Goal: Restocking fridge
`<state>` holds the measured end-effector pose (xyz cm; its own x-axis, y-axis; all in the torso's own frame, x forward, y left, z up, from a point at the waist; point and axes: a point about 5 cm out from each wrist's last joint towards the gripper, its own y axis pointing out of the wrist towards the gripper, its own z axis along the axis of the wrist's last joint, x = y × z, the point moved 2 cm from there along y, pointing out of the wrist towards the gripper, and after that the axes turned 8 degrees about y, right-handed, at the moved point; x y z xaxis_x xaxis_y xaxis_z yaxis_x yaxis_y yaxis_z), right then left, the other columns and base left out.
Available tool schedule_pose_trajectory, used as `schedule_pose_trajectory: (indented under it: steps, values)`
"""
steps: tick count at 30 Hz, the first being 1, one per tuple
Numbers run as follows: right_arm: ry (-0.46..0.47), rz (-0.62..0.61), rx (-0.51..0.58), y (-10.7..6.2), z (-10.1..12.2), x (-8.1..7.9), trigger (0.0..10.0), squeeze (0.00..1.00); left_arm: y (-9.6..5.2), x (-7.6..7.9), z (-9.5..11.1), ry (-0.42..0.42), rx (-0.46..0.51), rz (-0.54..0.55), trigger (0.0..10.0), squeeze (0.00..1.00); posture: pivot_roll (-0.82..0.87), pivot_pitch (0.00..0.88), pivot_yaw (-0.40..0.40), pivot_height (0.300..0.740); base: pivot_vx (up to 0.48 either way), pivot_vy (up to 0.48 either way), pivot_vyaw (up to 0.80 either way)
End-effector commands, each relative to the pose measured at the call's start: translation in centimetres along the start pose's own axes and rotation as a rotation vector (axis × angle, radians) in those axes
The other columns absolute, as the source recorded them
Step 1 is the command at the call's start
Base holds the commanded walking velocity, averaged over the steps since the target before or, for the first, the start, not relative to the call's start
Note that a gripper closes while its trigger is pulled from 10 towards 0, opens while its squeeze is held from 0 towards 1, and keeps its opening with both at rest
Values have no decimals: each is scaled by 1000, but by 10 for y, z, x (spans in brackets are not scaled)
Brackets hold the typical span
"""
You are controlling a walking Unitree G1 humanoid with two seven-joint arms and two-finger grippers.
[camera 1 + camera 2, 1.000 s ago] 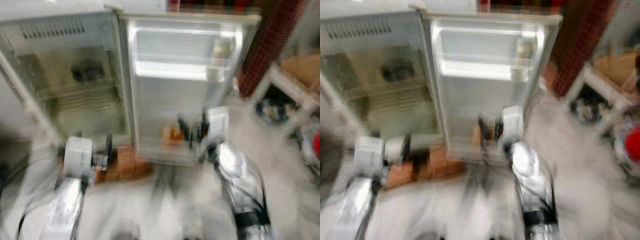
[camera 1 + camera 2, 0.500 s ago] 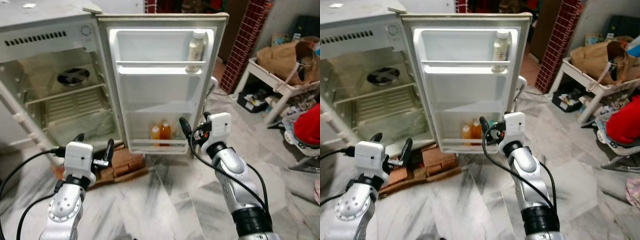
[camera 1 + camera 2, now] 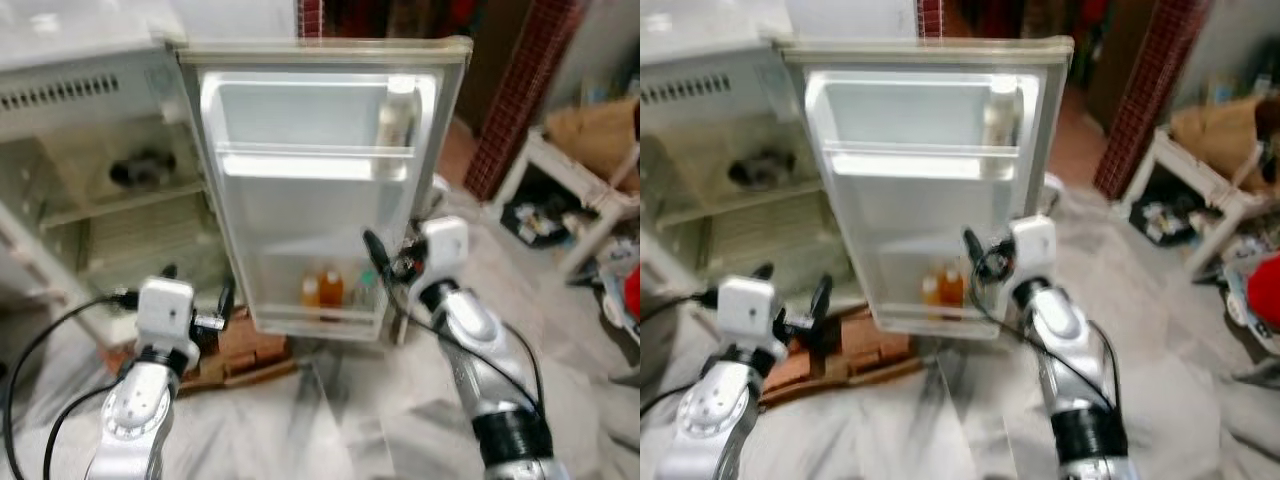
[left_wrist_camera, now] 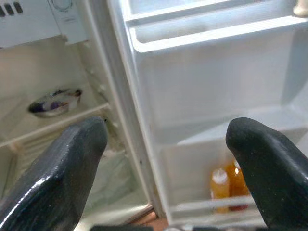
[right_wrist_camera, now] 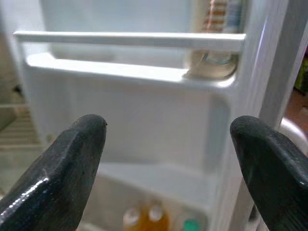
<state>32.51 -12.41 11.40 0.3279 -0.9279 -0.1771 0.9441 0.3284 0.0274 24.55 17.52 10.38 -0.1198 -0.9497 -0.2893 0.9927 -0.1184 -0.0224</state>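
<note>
The fridge (image 3: pixel 95 150) stands open, a dark dish (image 3: pixel 135 172) on its inner shelf. The left gripper (image 3: pixel 195 305) hovers low before the cabinet, fingers spread, holding nothing. The swung-out door (image 3: pixel 320 190) carries two orange bottles (image 3: pixel 322 290) on its bottom rack and a pale bottle (image 3: pixel 397 112) on the top rack. The right gripper (image 3: pixel 392 262) hangs just before that bottom rack, fingers apart, empty. A cluttered white table (image 3: pixel 585 190) sits far right.

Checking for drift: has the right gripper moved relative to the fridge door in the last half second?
Yes, it moved up. The right gripper sits open beside the orange bottles on the fridge door, higher than before.
</note>
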Motion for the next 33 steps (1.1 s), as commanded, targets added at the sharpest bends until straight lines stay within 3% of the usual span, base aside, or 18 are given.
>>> schedule_pose_trajectory:
  steps: [1,11,15,16,18,19,20,21,22,25,31,33]
  values:
    - [12,36,19,5,3,-11,10000,0,-1,-8,-1,19,-7,23,10000,0,26,22,-4,740,390,-274,0]
    - [15,42,10,2,-1,-8,10000,0,-1,-6,-2,27,-1,16,10000,0,28,17,-5,740,227,-374,0]
    - [156,223,-66,-5,-10,-27,10000,0,-2,-6,-3,22,-6,17,10000,0,32,17,-7,740,0,-390,0]
    - [156,223,-66,-5,-10,-27,10000,0,-2,-6,-3,22,-6,17,10000,0,32,17,-7,740,0,-274,0]
    - [271,487,-200,-23,-17,-48,10000,0,-3,-6,-2,4,0,18,10000,0,33,17,-5,740,0,-137,0]
    - [271,487,-200,-23,-17,-48,10000,0,-3,-6,-2,4,0,18,10000,0,33,17,-5,740,0,0,0]
    - [303,591,-248,-32,-19,-56,10000,0,-3,-6,-2,-3,1,19,10000,0,33,17,-5,740,0,0,0]
    - [270,751,-368,-52,-26,-57,10000,0,-4,-5,-2,-8,2,17,10000,0,32,17,-7,740,0,0,0]
    - [270,751,-368,-52,-26,-57,10000,0,-4,-5,-2,-8,2,17,10000,0,32,17,-7,740,0,0,0]
    - [142,847,-500,-68,-41,-49,10000,0,-3,-6,-2,3,2,19,10000,0,33,34,-8,740,0,0,0]
    - [-3,739,-507,-57,-53,-33,10000,0,-5,-8,-4,20,-9,32,10000,0,37,34,-7,740,0,-101,0]
    - [-81,651,-507,-47,-57,-21,10000,0,-6,-7,-6,16,-16,28,10000,0,37,35,-6,740,0,-420,0]
